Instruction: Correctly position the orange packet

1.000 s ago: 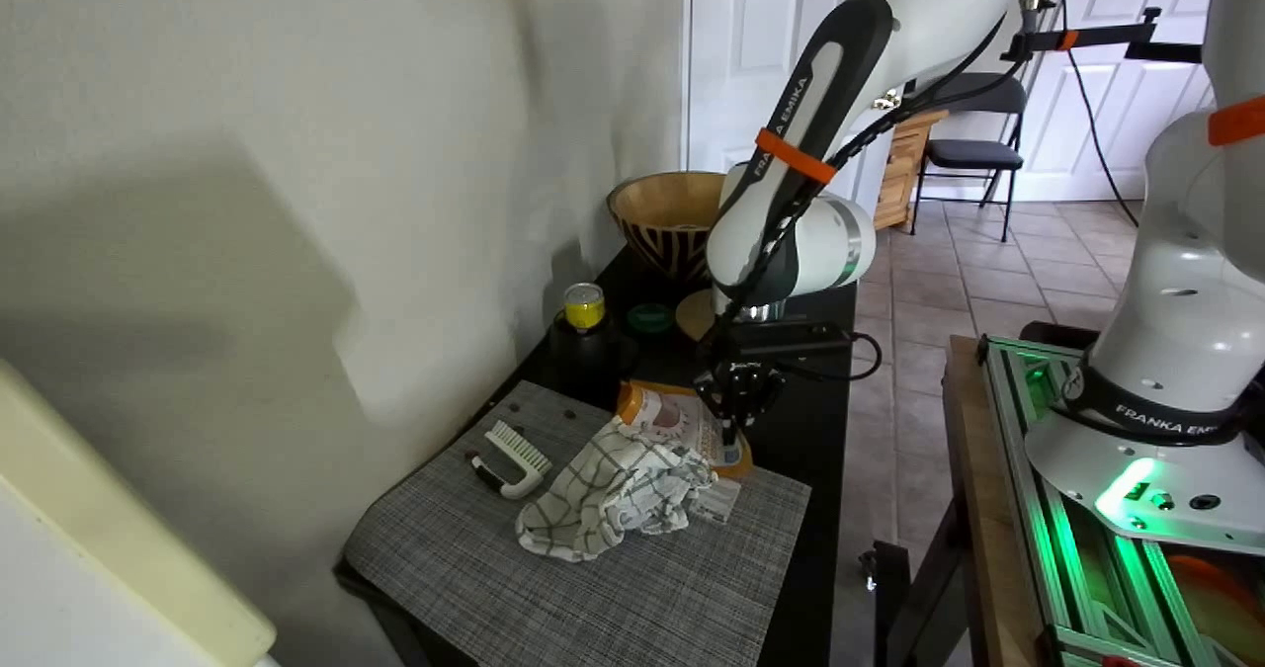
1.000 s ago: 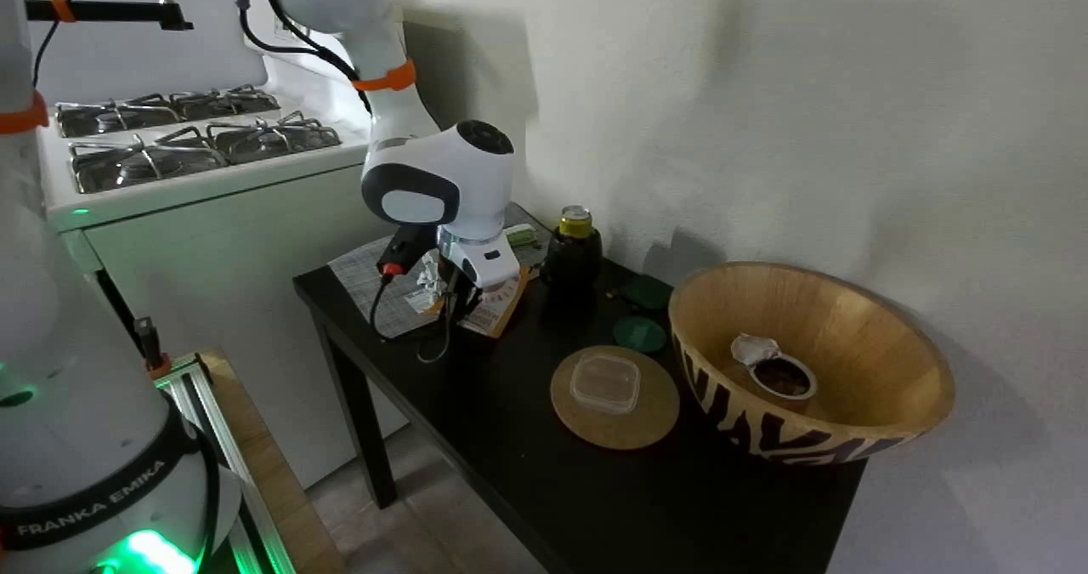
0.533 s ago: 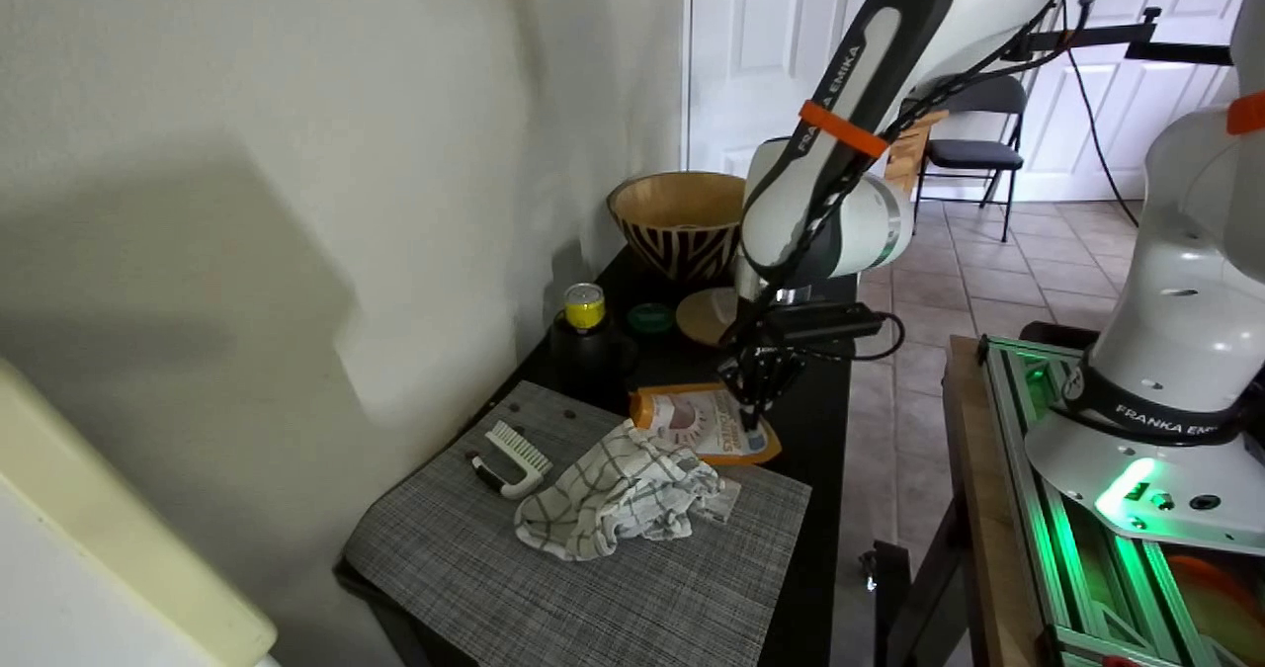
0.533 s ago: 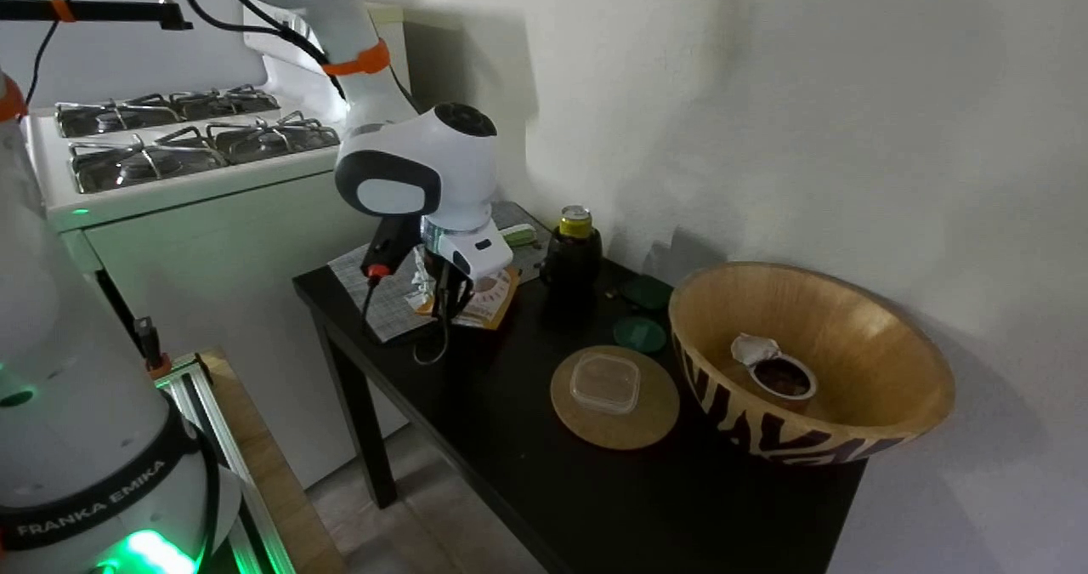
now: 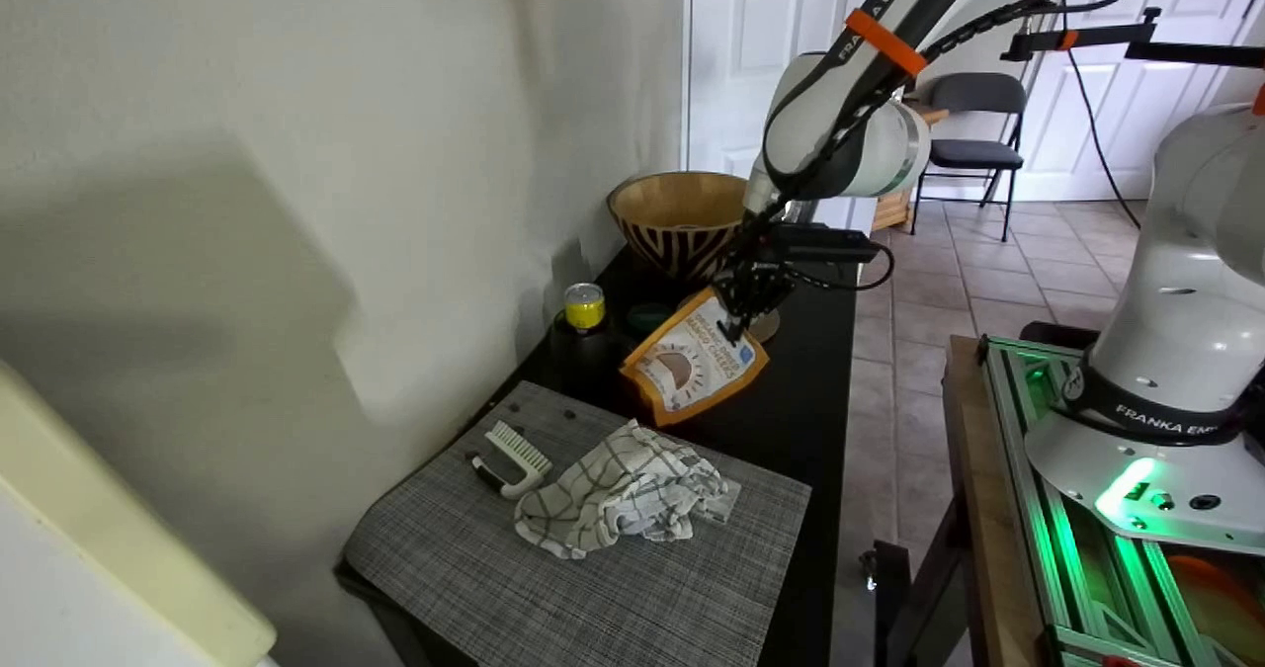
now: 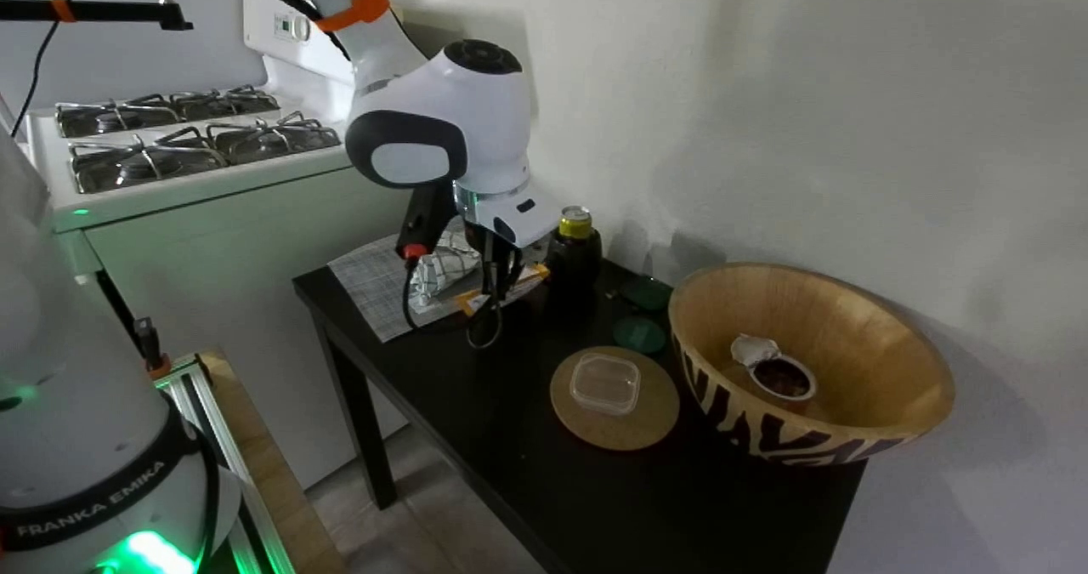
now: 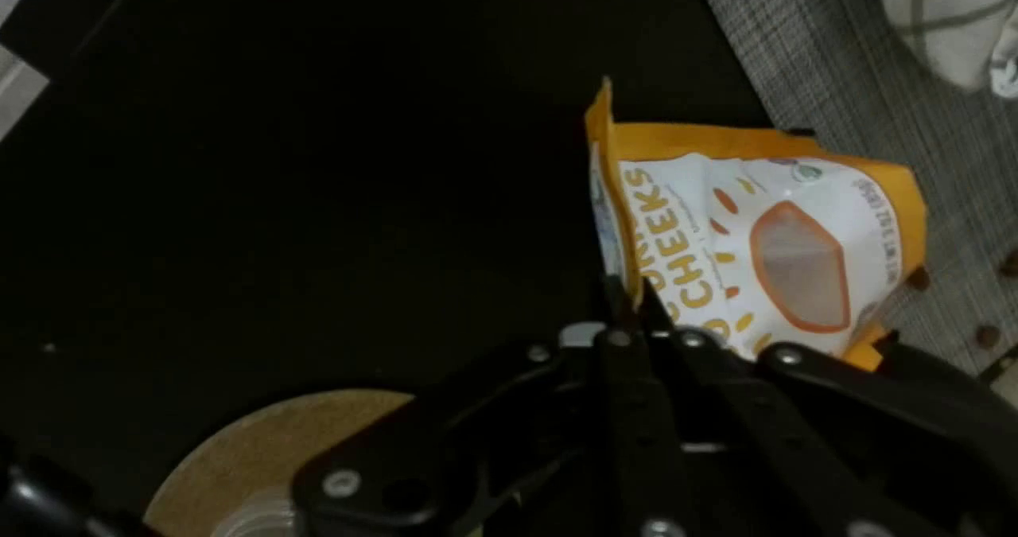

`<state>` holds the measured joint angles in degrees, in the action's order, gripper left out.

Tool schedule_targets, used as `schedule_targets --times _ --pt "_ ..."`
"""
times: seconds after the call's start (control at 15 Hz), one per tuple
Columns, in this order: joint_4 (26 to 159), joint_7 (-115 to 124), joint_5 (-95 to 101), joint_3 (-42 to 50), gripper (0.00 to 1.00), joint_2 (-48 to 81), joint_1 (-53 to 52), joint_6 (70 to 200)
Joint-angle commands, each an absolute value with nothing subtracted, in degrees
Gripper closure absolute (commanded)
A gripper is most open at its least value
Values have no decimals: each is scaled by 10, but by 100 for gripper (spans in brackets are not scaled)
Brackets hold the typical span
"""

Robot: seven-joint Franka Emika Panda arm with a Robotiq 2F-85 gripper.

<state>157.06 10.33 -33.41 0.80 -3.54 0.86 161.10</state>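
- Orange pkt (image 5: 697,361): pinched by raised edge btwn clenched fingers (image 7: 628,386); tilts, printed face up, over dk surface (image 6: 612,506), lower end by edge of gray mat (image 5: 613,598).
- Lower end's contact w/ surface or mat: can't tell.
- On mat: crumpled checked towel (image 5: 623,494), brush (image 5: 516,445) just beside.
- Round board (image 6: 616,434) w/ clear plastic pc. (image 6: 605,383) on top; striped wood bowl (image 6: 816,310) nearby, sm. open cup (image 6: 784,378) inside.
- Yellow-topped can (image 5: 584,311) nr pkt, wall side.

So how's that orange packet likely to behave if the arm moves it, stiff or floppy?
Probably floppy: the orange packet folds up along the edge the gripper pinches. It may swing or sag, since only that edge is held. It's likely light, as it looks fairly flat.
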Motion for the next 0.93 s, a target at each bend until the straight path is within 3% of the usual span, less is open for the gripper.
schedule_targets --times 0.0,0.27,0.67,0.87 --pt "1575 112 -252 35 99 -98 39 1569" --pt "1601 109 -138 52 99 -197 82 1478" --pt "1584 51 -43 70 99 -309 112 1229" --pt "1571 55 -57 70 97 -294 108 1234"
